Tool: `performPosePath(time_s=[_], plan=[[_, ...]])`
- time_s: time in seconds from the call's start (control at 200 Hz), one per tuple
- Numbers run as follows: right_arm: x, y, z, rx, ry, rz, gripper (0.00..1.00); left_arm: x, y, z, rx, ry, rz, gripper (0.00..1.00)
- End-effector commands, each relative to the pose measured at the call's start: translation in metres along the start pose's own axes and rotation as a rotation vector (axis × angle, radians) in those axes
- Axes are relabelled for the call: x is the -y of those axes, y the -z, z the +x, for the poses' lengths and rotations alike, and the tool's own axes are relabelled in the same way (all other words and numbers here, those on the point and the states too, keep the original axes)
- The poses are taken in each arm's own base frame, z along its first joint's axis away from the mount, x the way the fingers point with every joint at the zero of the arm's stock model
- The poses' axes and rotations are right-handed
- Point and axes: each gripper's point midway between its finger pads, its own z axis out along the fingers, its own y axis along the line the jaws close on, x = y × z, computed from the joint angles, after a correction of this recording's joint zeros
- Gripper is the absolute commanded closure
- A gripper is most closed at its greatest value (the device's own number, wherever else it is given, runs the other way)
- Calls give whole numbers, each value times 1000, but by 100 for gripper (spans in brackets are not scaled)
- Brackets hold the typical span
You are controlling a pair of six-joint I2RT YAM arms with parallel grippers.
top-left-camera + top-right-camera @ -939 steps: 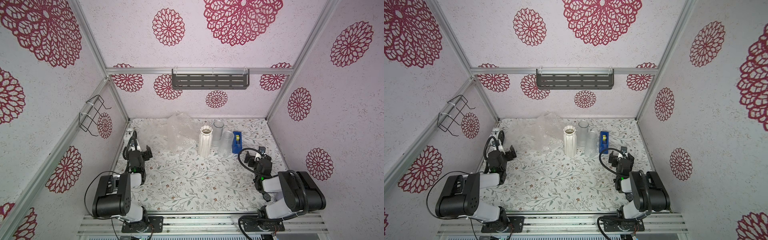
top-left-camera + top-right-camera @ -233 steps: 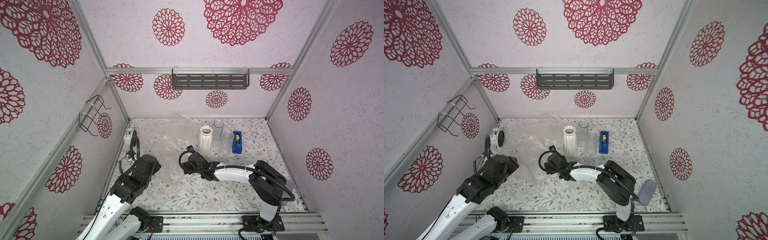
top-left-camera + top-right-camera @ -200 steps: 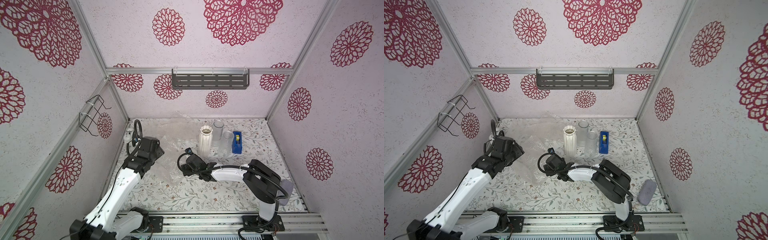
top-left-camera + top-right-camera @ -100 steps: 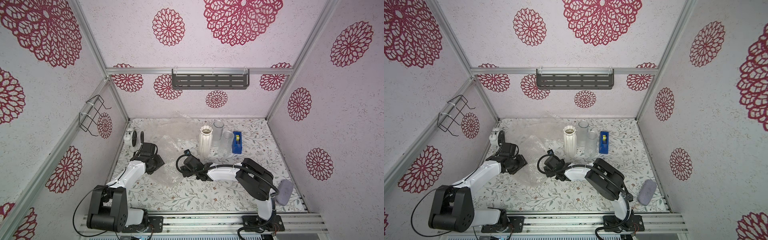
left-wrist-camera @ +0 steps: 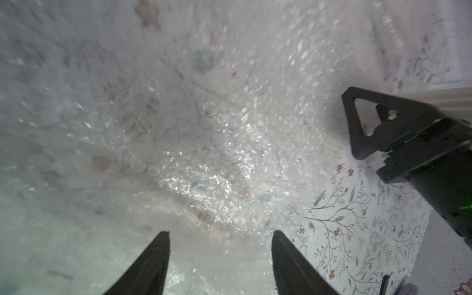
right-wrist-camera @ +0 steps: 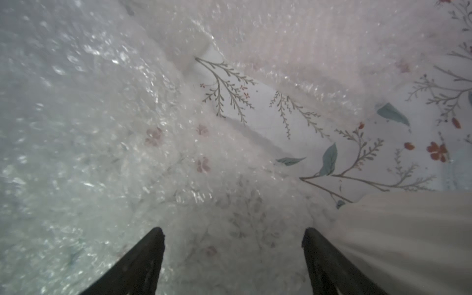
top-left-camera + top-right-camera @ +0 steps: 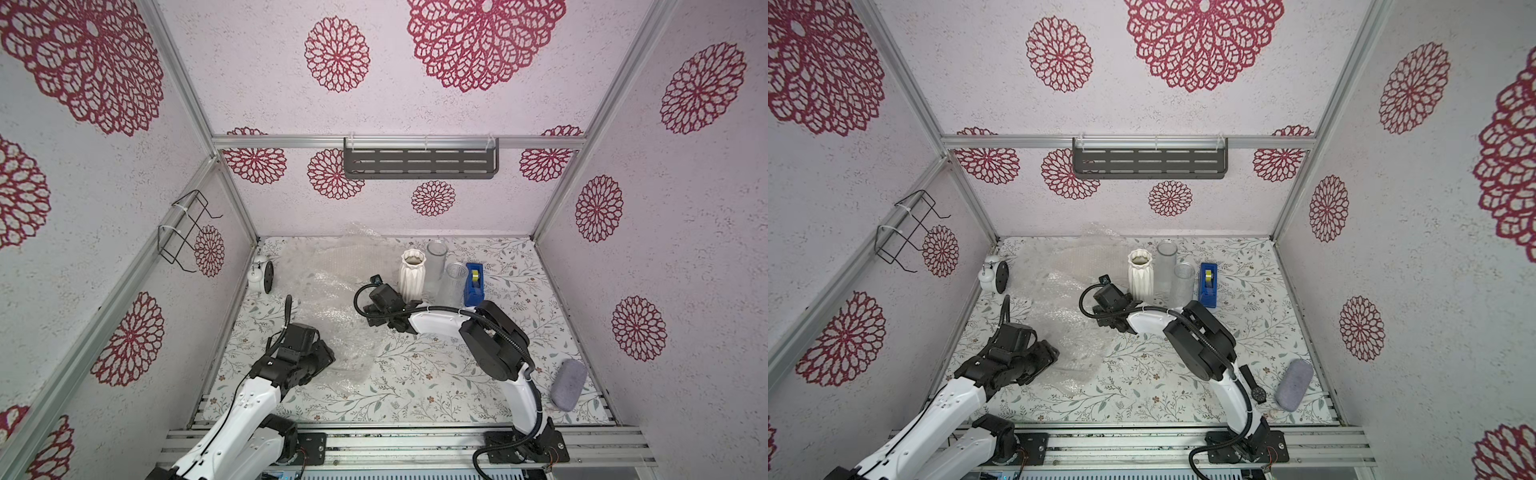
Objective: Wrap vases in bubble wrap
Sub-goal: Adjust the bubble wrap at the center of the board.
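Both arms have come in onto the wrap (image 7: 332, 291), left gripper (image 5: 219, 233) at its near edge, right gripper (image 6: 233, 229) by the white vase (image 7: 411, 276), fingers wide, empty: a grasp looks next.

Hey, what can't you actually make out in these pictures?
- Bubble wrap: how many sheets; in both top views the translucent layers blend.
- White vase: right wrist view shows only its side; the frame edge cuts it off.
- Left gripper: whether its tips touch the wrap; left wrist view is blurred.
- Small dark item: in a top view, too small to identify.
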Motion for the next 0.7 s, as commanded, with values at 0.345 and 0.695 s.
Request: performPosePath(time_s=[0.345,0.695], plan=[[-74,106,20,49,62,-188,12,82,-54,-132,64,-75,39,32],[-85,87,90,-68,171,-107,12,55,-131,-161,10,16,-53,30]])
